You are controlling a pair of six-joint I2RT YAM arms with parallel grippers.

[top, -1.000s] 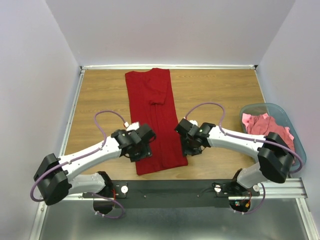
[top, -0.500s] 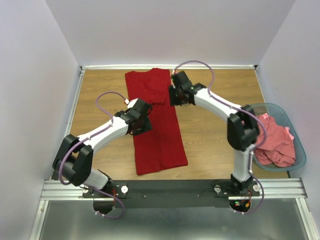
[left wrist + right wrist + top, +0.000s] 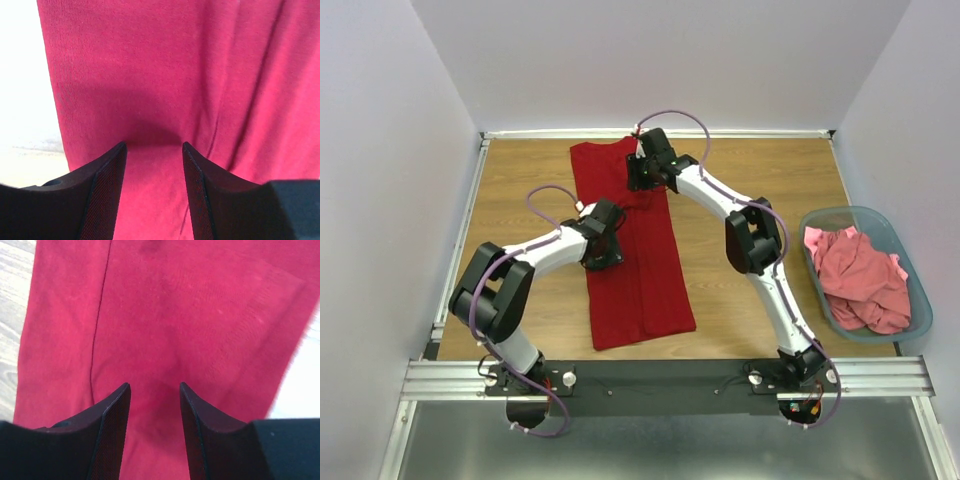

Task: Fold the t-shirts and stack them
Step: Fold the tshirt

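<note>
**Both grippers open over the red shirt**

The red shirt [image 3: 635,270] lies flat on the table [image 3: 530,180], folded into a long strip, and both grippers are above it.

The left gripper [image 3: 153,145] is over the middle of the strip. Its jaws stand moderately apart with nothing held, and only red cloth shows in the gap. A dark shadow sits just ahead of the tips; I cannot tell whether they touch the cloth. The shirt's edge runs left of the jaws with bare table beyond, and long creases run to their right.

The right gripper [image 3: 155,386] is over the strip's far end. Its jaws stand equally apart and grip nothing. A fold line runs ahead of its left finger, and a folded-in sleeve lies ahead and right.

The pink shirts [image 3: 860,280] lie heaped in the basket [image 3: 850,209], well to the right of both jaws.
</note>
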